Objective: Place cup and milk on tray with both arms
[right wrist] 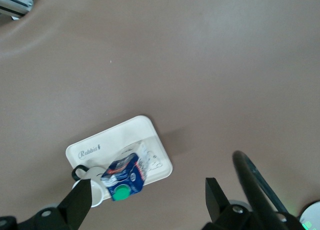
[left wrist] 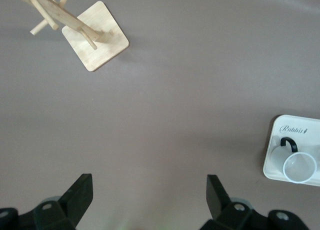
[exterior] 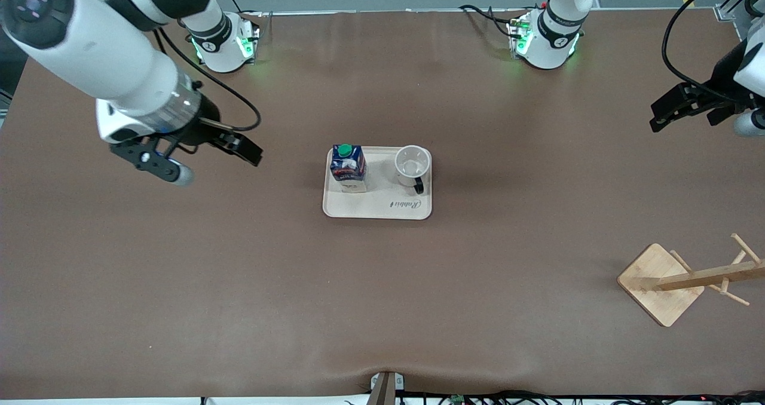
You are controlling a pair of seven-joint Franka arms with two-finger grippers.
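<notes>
The cream tray (exterior: 377, 205) lies mid-table. On it stand the dark blue milk (exterior: 348, 165) with its green cap, toward the right arm's end, and the white cup (exterior: 412, 163) with a black handle, toward the left arm's end. My right gripper (exterior: 200, 157) hangs open and empty over bare table, away from the tray at the right arm's end. My left gripper (exterior: 681, 115) is open and empty over the table's left-arm end. The left wrist view shows its gripper (left wrist: 149, 185) with cup (left wrist: 299, 166) and tray (left wrist: 300, 130) far off. The right gripper (right wrist: 147, 195) looks onto the milk (right wrist: 125, 176), cup (right wrist: 95, 190) and tray (right wrist: 120, 137).
A wooden rack (exterior: 663, 282) with pegs on a square base stands toward the left arm's end, nearer the front camera than the tray; it also shows as the rack (left wrist: 95, 37) in the left wrist view. Cables run along the table's front edge.
</notes>
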